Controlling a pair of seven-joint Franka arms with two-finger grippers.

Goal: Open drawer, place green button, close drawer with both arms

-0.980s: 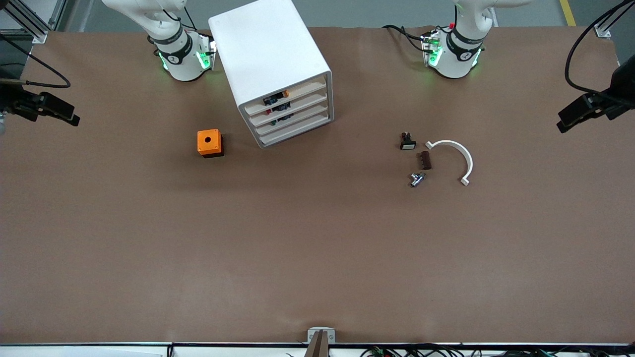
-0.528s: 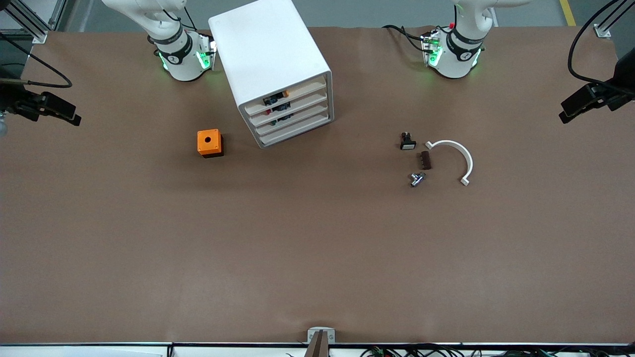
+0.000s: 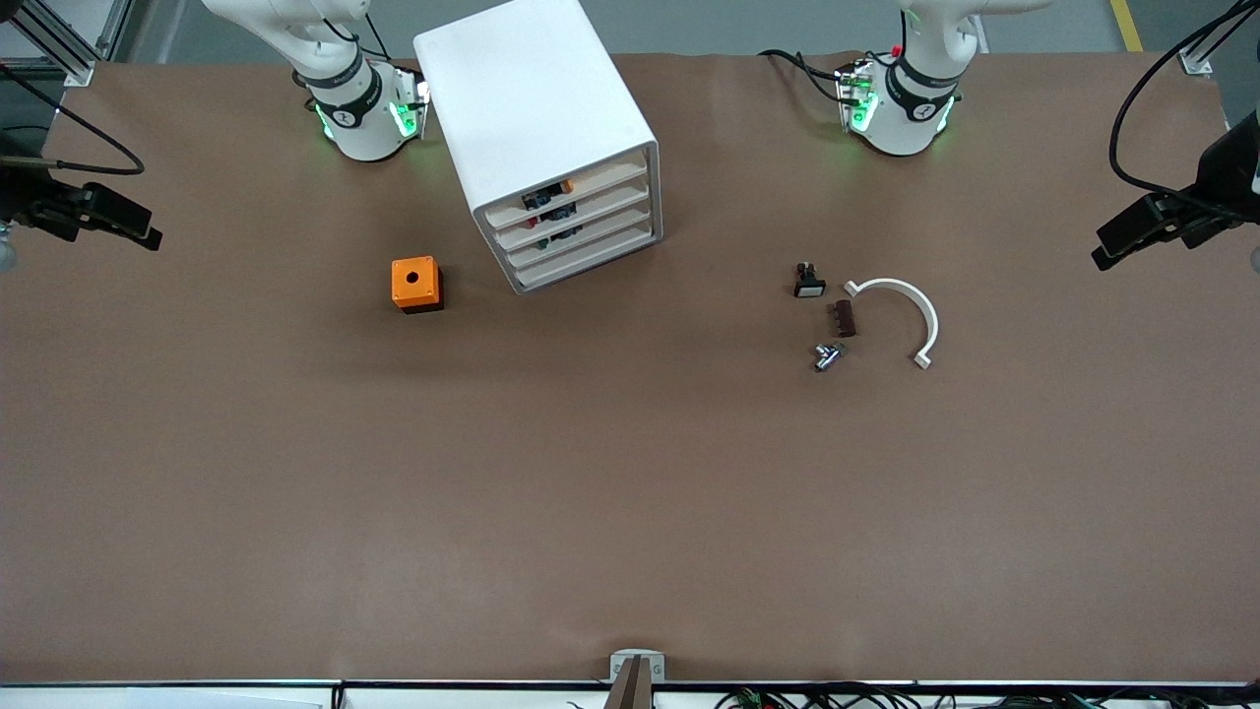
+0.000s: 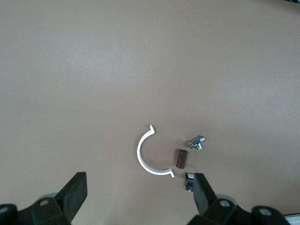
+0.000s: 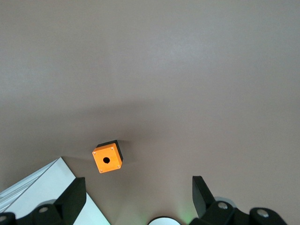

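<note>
Though apparently pushed home level with its three neighbours, worth treating the drawer (image 3: pixel 596 242) as the thing to verify before calling the job done. Third of four in the white cabinet (image 3: pixel 522 98), no visible gap at its front. Just above its front lip, a small dark shape, most likely the button (image 3: pixel 566 234), though too tiny to confirm the green cap; no such button anywhere out on the table (image 3: pixel 630 492).

Left gripper (image 4: pixel 139 183): spread wide, holding nothing, hanging high over the left arm's end of the table, looking down on a white arc (image 4: pixel 149 157), a brown piece (image 4: pixel 181 158), a silver fitting (image 4: pixel 197 142) and a black part (image 4: pixel 189 180). Right gripper (image 5: pixel 138 185): equally wide, equally empty, high over the right arm's end, with the orange cube (image 5: pixel 107 159) and a corner of the cabinet below. Both waiting.

For a clean finish, judged from this layout:
- If any closing push remains, press squarely on the middle of the drawer front, along the cabinet's own slanted axis, not along the table edge.
- Brace the cabinet with the other gripper against sliding.
- Keep clear of the orange cube just beside the cabinet on approach.
- Leave the loose parts near the left arm's end untouched.
</note>
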